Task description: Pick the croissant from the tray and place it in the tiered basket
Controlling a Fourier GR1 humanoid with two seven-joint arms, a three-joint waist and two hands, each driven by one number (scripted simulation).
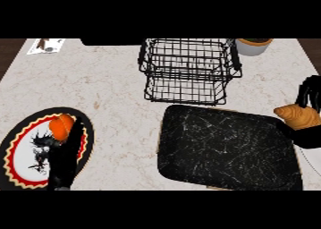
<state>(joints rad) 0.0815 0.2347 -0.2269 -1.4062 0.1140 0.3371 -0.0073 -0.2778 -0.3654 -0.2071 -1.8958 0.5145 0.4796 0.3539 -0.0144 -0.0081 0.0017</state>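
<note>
Croissant (297,115) in the right hand (314,95), at the tray's far right corner.

Note that the croissant sits at the view's right edge, over the far right corner of the black tray (222,152); you cannot tell whether it has cleared the tray surface. Dark fingers curl over it from behind, with more of the hand beneath, so read it as grasped. Its long axis runs roughly left-right, with the exposed end toward the tray. The tiered basket (187,71) lies to the left of the hand and further back on the worktop (110,85), just beyond the tray's far edge. Judgement: you'd carry left and away, then come down through the open top. The pot (254,46) stands just right of the basket's rear corner. The probable left hand (62,161) is a dark narrow shape over the plate (17,147) at lower left, well apart; I cannot tell its state.
</note>
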